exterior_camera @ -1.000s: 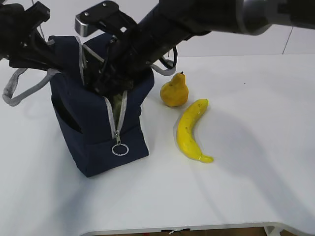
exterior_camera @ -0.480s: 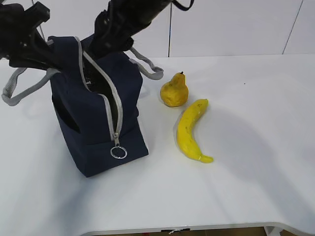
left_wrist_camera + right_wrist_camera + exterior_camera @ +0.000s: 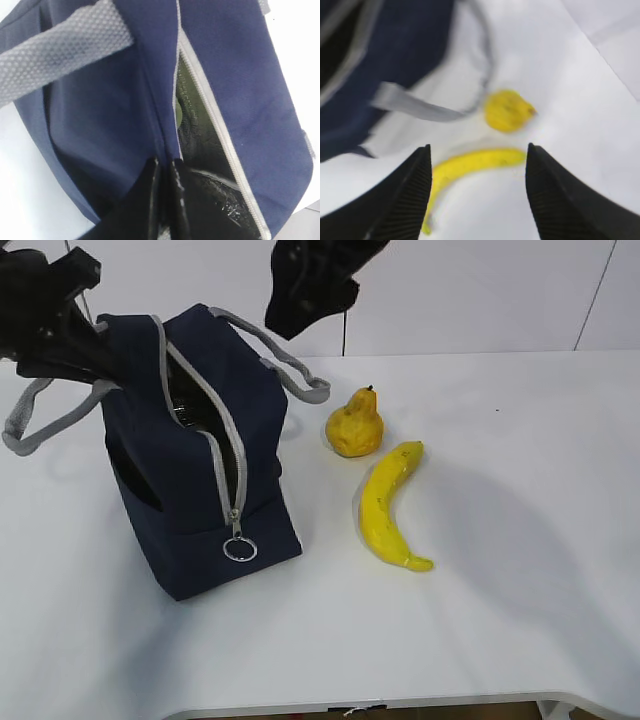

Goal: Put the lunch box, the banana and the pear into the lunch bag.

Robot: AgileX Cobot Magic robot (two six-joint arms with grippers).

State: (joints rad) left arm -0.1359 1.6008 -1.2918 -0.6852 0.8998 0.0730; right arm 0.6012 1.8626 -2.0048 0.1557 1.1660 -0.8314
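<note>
The navy lunch bag (image 3: 190,470) stands at the left with its zipper open. My left gripper (image 3: 90,345) is shut on the fabric edge next to the zipper, as the left wrist view (image 3: 164,162) shows. A dull green surface (image 3: 186,102) shows inside the opening; it looks like the lunch box lid. My right gripper (image 3: 300,300) is open and empty, raised above the bag's right side. In its view (image 3: 478,147) the banana (image 3: 475,162) and the pear (image 3: 507,110) lie below the jaws. The pear (image 3: 353,425) and banana (image 3: 388,505) lie right of the bag.
A grey webbing handle (image 3: 295,375) hangs off the bag's right side toward the pear, and another (image 3: 40,415) loops off its left. The metal ring pull (image 3: 240,549) hangs at the bag's front. White table (image 3: 520,540) extends to the right.
My right gripper has come up out of the bag's opening and moved up and right, now clear above it. The left gripper still holds the bag's edge.
</note>
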